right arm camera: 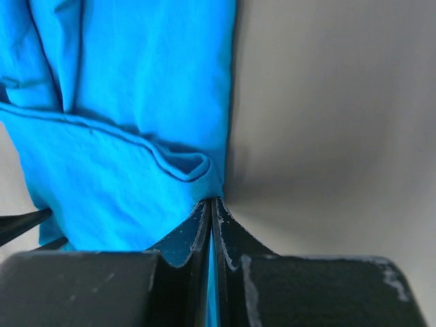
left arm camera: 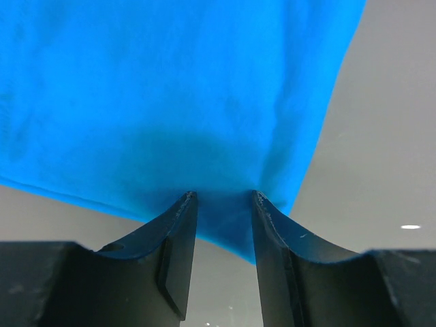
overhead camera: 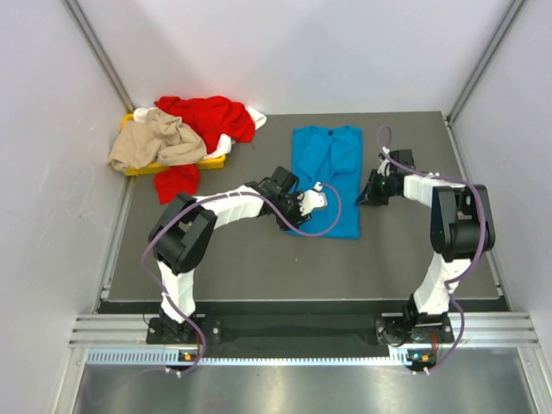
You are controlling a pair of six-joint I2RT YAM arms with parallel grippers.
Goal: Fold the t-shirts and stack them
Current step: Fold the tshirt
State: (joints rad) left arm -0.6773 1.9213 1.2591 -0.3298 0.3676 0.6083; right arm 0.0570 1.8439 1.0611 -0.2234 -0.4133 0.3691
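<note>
I see both sets of fingers at the blue shirt (overhead camera: 329, 177): right fingers (right arm camera: 211, 208) clenched tight on its edge, left fingers (left arm camera: 178, 225) partly open.

White shirts (overhead camera: 226, 143) — mostly buried; count unclear

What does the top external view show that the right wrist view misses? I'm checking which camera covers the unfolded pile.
Only the top external view shows the red shirt and beige shirt heaped on the yellow tray. Only the right wrist view shows the right gripper pinching a folded hem edge. Both show the blue shirt.
</note>
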